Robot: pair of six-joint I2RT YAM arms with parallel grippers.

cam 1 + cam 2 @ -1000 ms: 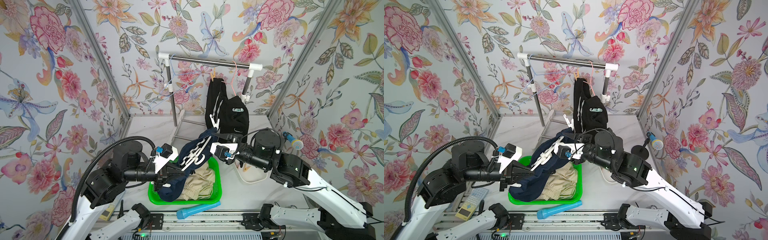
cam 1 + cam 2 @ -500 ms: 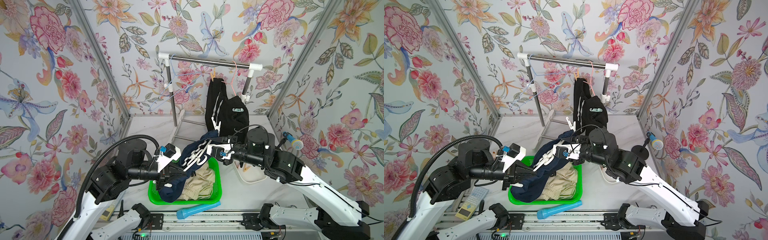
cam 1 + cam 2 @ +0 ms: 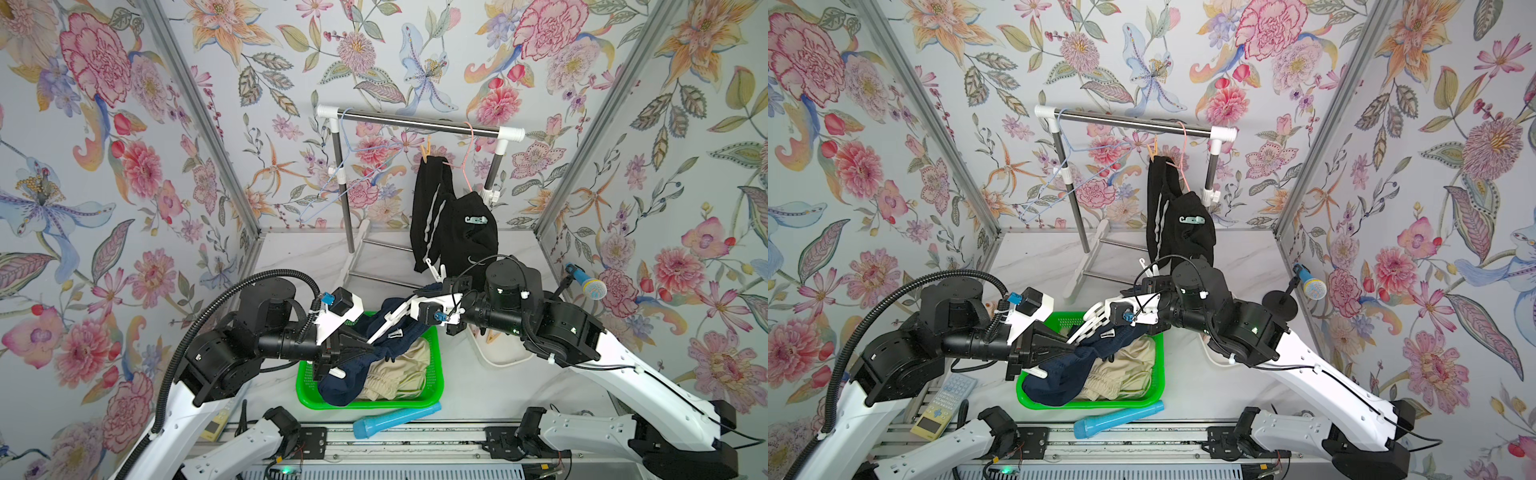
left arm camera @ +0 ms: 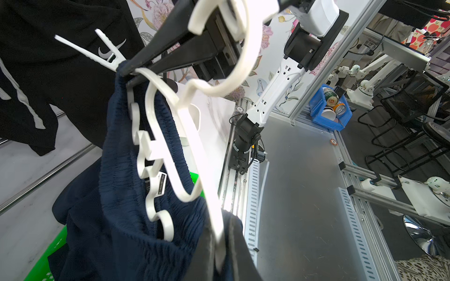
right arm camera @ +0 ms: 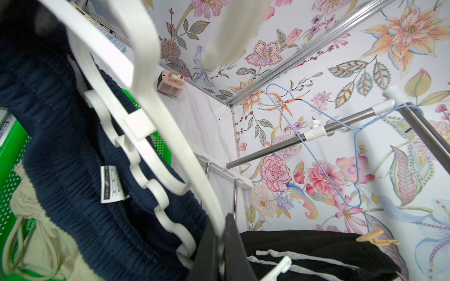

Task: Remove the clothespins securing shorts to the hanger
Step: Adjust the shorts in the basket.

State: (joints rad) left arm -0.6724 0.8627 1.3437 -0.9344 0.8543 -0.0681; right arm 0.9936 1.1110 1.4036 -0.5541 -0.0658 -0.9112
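Navy shorts (image 3: 353, 374) were draped on the white hanger (image 3: 390, 322) above the green basket (image 3: 436, 361). The hanger was clamped by the closed left gripper (image 3: 368, 344) and closed right gripper (image 4: 126, 70). Opposed pulling would probably snap it or drag pinched fabric.

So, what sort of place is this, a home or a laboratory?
Most likely a robot laboratory cell dressed as a laundry corner: flowered wall panels on aluminium posts, a small clothes rail, a green basket, and, in the left wrist view, other robot arms beyond the frame.
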